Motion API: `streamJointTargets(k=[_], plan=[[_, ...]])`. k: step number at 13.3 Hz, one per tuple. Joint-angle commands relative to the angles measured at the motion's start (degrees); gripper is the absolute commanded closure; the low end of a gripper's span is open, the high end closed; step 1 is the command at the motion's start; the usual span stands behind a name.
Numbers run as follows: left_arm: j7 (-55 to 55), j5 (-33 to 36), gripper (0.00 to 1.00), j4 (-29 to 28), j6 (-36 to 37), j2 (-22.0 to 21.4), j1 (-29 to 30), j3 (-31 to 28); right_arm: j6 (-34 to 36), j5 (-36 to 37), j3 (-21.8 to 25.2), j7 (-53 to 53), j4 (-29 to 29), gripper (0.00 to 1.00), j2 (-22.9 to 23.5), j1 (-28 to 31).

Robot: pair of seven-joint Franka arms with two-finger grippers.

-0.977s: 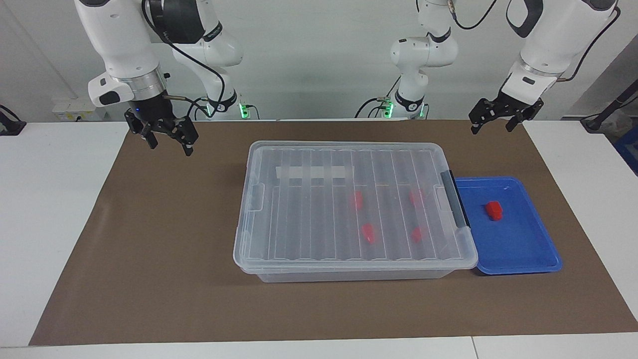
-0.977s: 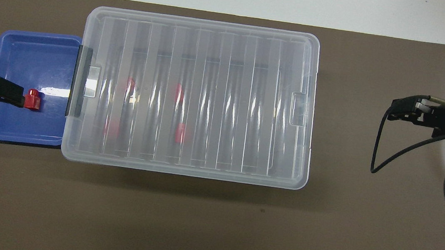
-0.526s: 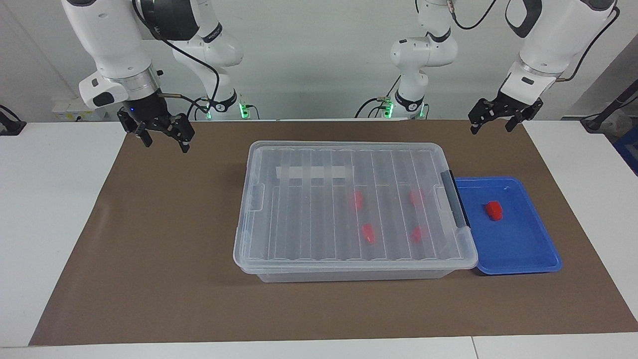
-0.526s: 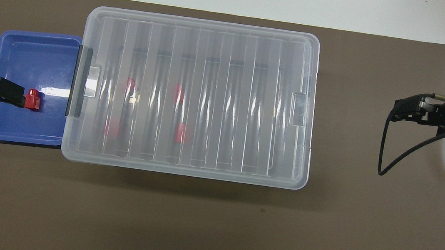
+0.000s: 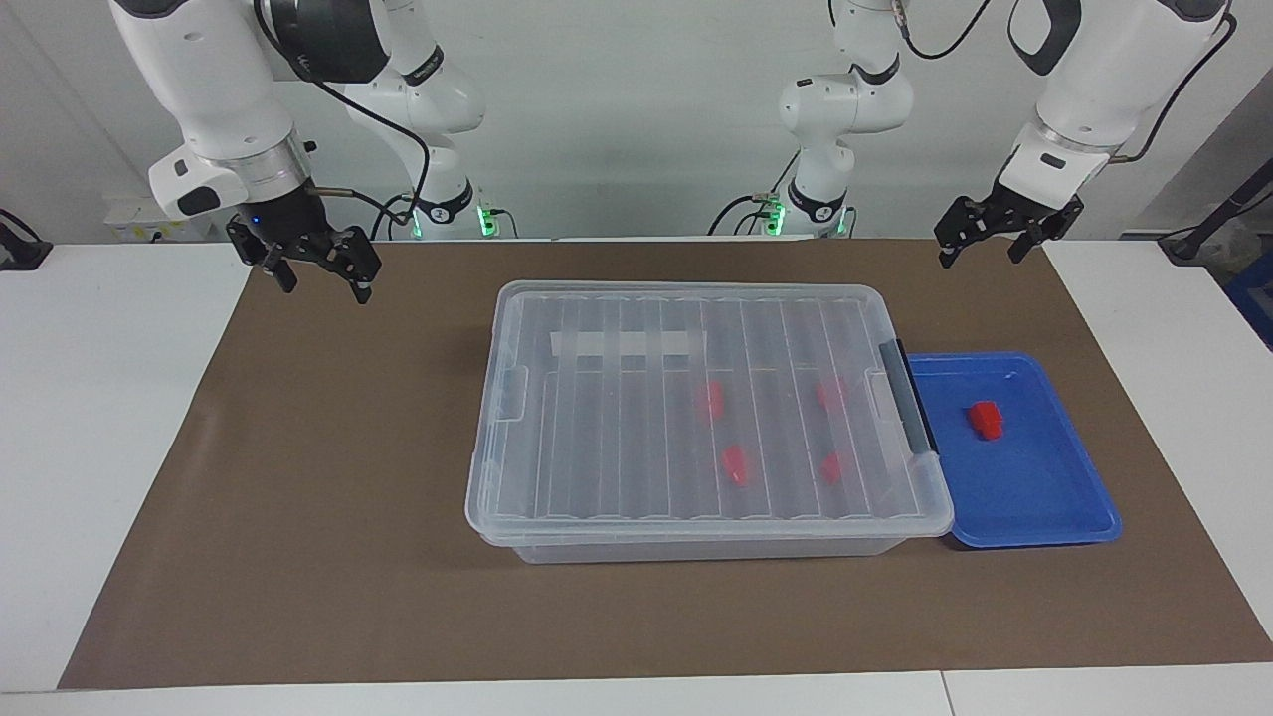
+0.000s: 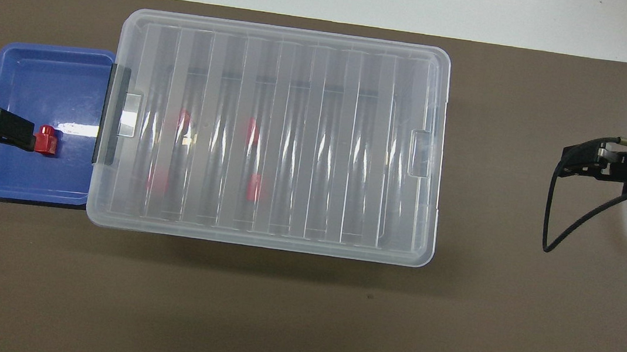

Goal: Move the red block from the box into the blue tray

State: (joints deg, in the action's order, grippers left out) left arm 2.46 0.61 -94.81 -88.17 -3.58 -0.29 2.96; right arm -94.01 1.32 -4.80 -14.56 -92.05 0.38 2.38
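Note:
The box point(image 5: 617, 308) is a clear bin with its ribbed lid shut, in the middle of the brown mat. Several red blocks point(image 5: 734, 465) show through the lid at the end by the black handle point(image 5: 907, 396). The blue tray point(image 5: 1054, 497) sits against that end and holds one red block point(image 5: 986, 419), also seen in the overhead view point(image 6: 46, 140). My left gripper point(image 5: 980, 257) is open and empty, raised over the mat's edge near the tray. My right gripper point(image 5: 322, 288) is open and empty, raised over the mat toward the right arm's end.
The brown mat point(image 5: 298, 497) covers most of the white table point(image 5: 99, 447). The box point(image 6: 276, 136) fills the mat's middle. A cable point(image 6: 555, 227) loops from the right wrist.
My right gripper has shifted only slightly toward the right arm's end of the table. My left arm has not moved.

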Motion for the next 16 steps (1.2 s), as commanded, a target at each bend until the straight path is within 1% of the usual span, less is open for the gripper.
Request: streamJointTargets(k=[1, 9, 11, 14, 16], plan=[[-0.4, 0.2, 0.00, 0.7, 0.0, 0.0, 0.9, 0.7, 0.6, -0.4, -0.3, 0.9, -0.1, 0.00, -0.1, 0.7], [-0.6, 0.3, 0.00, 0.4, 0.0, -0.1, 1.0, 0.8, 0.7, -0.5, -0.4, 1.5, -0.6, 0.00, -0.4, 0.6], [-0.9, 0.2, 0.00, 0.0, -2.5, -0.1, 1.2, 0.5, 0.8, -0.5, -0.4, 2.3, -0.6, 0.00, -0.5, 0.3], [-1.1, 0.1, 0.00, 0.0, -2.4, -0.1, 1.2, 0.2, 1.2, -0.5, -0.4, 5.1, -1.0, 0.00, -0.7, 0.2], [-1.0, 0.1, 0.00, 0.0, -2.3, -0.1, 1.1, 0.2, 1.1, -0.5, -0.4, 5.1, -1.0, 0.00, -0.7, 0.2]])
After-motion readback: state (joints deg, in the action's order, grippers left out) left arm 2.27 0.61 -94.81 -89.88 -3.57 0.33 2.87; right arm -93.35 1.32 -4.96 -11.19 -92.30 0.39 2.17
